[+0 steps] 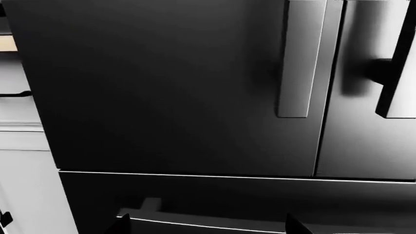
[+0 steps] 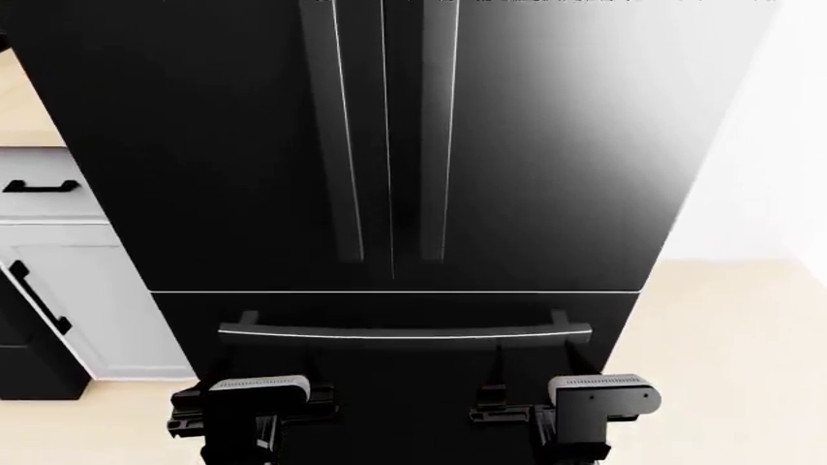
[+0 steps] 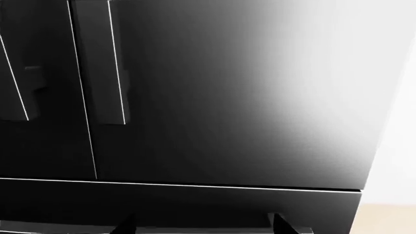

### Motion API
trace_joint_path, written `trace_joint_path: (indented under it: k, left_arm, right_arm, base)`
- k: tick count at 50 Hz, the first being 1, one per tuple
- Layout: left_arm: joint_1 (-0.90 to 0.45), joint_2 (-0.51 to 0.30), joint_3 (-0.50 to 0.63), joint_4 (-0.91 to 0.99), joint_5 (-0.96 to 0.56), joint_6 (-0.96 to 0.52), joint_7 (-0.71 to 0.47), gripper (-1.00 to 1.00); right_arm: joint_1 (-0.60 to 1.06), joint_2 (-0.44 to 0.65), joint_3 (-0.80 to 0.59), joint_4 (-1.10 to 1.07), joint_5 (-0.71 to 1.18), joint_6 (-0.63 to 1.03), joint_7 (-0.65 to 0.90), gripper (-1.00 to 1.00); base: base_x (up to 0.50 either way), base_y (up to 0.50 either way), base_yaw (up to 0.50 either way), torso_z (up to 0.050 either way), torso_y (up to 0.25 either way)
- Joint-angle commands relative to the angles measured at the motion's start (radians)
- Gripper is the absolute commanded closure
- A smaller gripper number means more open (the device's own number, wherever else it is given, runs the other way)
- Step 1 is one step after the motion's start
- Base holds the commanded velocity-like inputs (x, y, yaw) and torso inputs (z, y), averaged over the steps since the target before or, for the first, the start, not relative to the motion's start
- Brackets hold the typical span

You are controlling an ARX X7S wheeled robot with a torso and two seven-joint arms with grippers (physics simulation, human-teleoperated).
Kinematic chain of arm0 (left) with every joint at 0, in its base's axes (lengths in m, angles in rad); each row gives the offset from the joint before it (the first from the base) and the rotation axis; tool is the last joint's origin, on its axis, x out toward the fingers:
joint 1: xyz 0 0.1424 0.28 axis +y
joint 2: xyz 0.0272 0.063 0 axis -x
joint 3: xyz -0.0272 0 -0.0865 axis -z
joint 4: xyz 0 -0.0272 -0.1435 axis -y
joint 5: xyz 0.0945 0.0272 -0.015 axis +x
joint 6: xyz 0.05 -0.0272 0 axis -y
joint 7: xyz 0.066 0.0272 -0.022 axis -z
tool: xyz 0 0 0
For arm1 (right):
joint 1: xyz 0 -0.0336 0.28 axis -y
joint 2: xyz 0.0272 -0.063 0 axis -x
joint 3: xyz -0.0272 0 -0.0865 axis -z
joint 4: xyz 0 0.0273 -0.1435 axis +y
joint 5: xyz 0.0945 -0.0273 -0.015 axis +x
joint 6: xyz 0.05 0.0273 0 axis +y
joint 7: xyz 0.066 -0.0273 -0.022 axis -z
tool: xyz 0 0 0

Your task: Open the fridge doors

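Observation:
The fridge doors are two glossy black panels, both closed. In the head view the left door (image 2: 220,145) and right door (image 2: 556,145) meet at the centre, where their long vertical handles (image 2: 343,145) (image 2: 440,145) stand side by side. My left gripper (image 1: 208,227) is open and empty. It sits low in front of the freezer drawer, below the left door (image 1: 162,87) and its handle (image 1: 300,58). My right gripper (image 3: 206,227) is also open and empty, below the right door (image 3: 227,97) and its handle (image 3: 104,63). Neither gripper touches a handle.
The wide black freezer drawer (image 2: 401,387) with its horizontal bar handle (image 2: 405,334) lies just ahead of both arms. A white cabinet (image 2: 91,300) with a black handle (image 2: 39,295) stands to the left under a wooden counter (image 2: 23,107). A white wall (image 2: 776,145) and light floor (image 2: 737,339) are at the right.

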State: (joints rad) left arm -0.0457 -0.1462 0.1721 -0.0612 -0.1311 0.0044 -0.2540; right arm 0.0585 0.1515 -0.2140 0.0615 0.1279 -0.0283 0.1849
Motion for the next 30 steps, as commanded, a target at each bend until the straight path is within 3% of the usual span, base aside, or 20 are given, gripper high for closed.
trace_joint_path:
  k: [1, 17, 30]
  left_arm:
    - [0.007, 0.012, -0.011, 0.007, 0.001, 0.008, 0.031, -1.00]
    - [0.000, 0.003, 0.001, 0.001, -0.009, 0.009, 0.020, -1.00]
    - [0.005, -0.005, 0.011, 0.006, -0.015, 0.013, 0.012, -1.00]
  right_arm:
    - [-0.009, -0.011, 0.018, -0.013, -0.006, 0.001, -0.019, -1.00]
    - [0.001, -0.004, 0.003, -0.003, 0.000, -0.003, -0.009, -1.00]
    - [0.000, 0.004, -0.009, -0.008, 0.007, -0.010, -0.006, -1.00]
  base:
    - [0.20, 0.00, 0.00, 0.000, 0.000]
    - [0.20, 0.00, 0.00, 0.000, 0.000]
    - [0.01, 0.00, 0.00, 0.000, 0.000]
